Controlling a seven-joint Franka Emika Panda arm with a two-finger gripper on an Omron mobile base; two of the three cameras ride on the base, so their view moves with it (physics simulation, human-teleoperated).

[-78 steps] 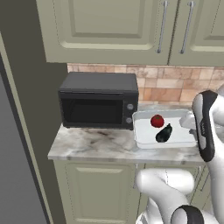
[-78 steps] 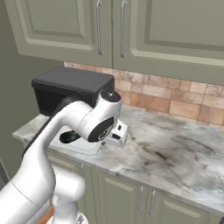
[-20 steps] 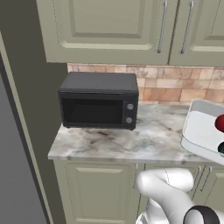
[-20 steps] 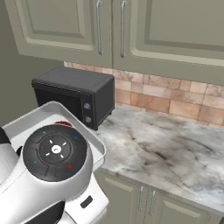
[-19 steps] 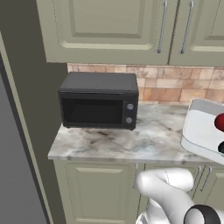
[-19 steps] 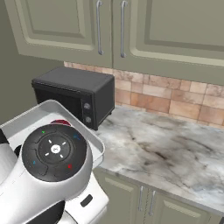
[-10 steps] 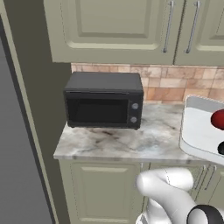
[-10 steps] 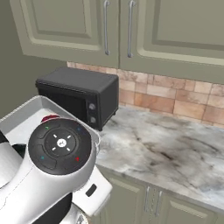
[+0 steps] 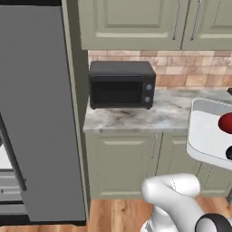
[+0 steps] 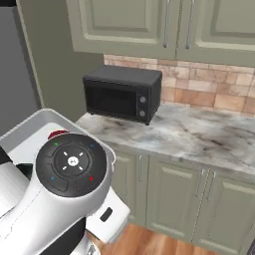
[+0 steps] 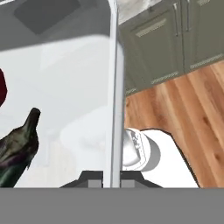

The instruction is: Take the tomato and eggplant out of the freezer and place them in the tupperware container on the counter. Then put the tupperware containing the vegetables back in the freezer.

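My gripper [image 11: 111, 181] is shut on the side rim of the tupperware container [image 11: 114, 87], which hangs in the air off the counter [image 9: 149, 115]. Inside the tray lie the red tomato [image 11: 2, 87] and the dark eggplant [image 11: 19, 148]. From the left base the container [image 9: 206, 136] sits at the right edge with the tomato [image 9: 226, 122] in it. From the right base its rim [image 10: 45, 124] shows behind my arm, the tomato [image 10: 57, 133] peeking over. The grey freezer [image 9: 41, 113] stands at the left, white shelves [image 9: 5, 181] showing low beside its black handle.
A black microwave [image 9: 121, 84] stands on the marble counter against the brick backsplash. Olive-green cabinet doors [image 9: 122, 165] run below it and more cupboards [image 9: 131, 22] hang above. Wooden floor [image 11: 183, 105] lies under the held tray.
The whole picture has shifted: the base has backed away and turned left, bringing the freezer into the left base view. The container with both vegetables stays held in my gripper.
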